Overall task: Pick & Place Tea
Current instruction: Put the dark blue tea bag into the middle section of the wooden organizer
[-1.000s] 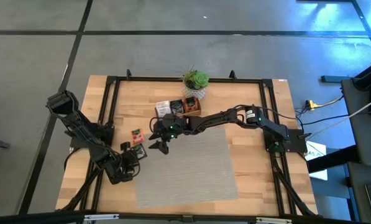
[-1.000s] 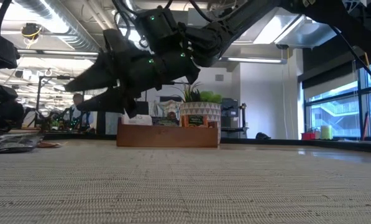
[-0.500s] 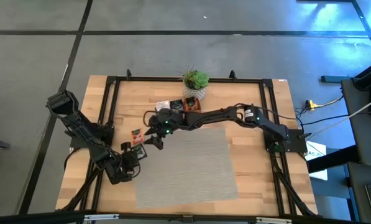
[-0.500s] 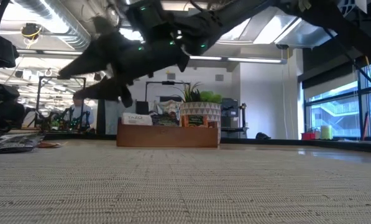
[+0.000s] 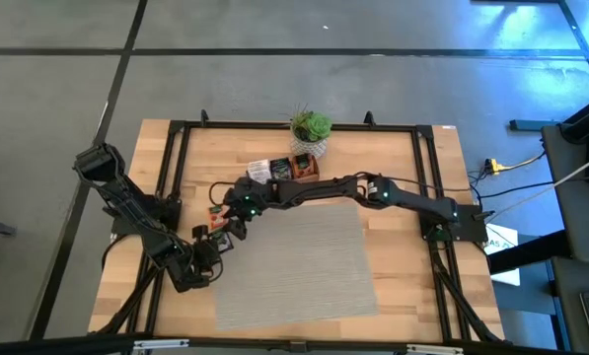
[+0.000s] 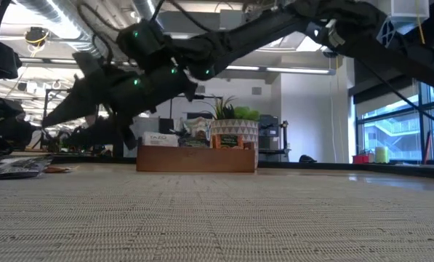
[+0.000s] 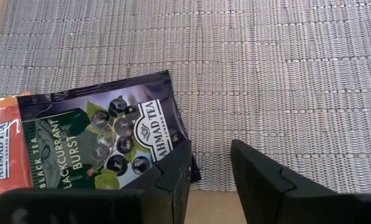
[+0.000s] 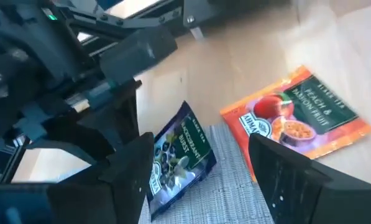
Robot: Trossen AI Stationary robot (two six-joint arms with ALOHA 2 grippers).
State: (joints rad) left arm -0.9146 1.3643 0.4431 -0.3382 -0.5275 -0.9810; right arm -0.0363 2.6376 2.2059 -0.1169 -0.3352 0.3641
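1. Presently, item: two tea packets lie flat at the left edge of the grey mat (image 5: 294, 261). The orange-red peach packet (image 8: 297, 121) rests on bare table (image 5: 403, 158) wood just off the mat; the dark blackcurrant packet (image 7: 104, 146) lies beside it, partly on the mat.
2. Right gripper (image 8: 197, 168): fingers spread wide, holding nothing, hanging above both packets after reaching across from the right side.
3. Left gripper (image 7: 210, 171): parted a little, nothing held, one finger at the blackcurrant packet's corner; its arm crouches at the mat's left edge.
4. Wooden tray (image 6: 195, 159): stands at the far side of the table by the potted plant (image 5: 311, 128), already holding some packets.
5. Risk, likely: thin flat packets give the fingers little to bite on; a descent that stops short closes on air, and one too deep drives the fingertips into wood or mat.
6. Risk, likely: the packets lie close together, so a wide closing could pinch both or push one aside.
7. Risk, possible: both grippers crowd the same spot; contact between arms would shift the packets.
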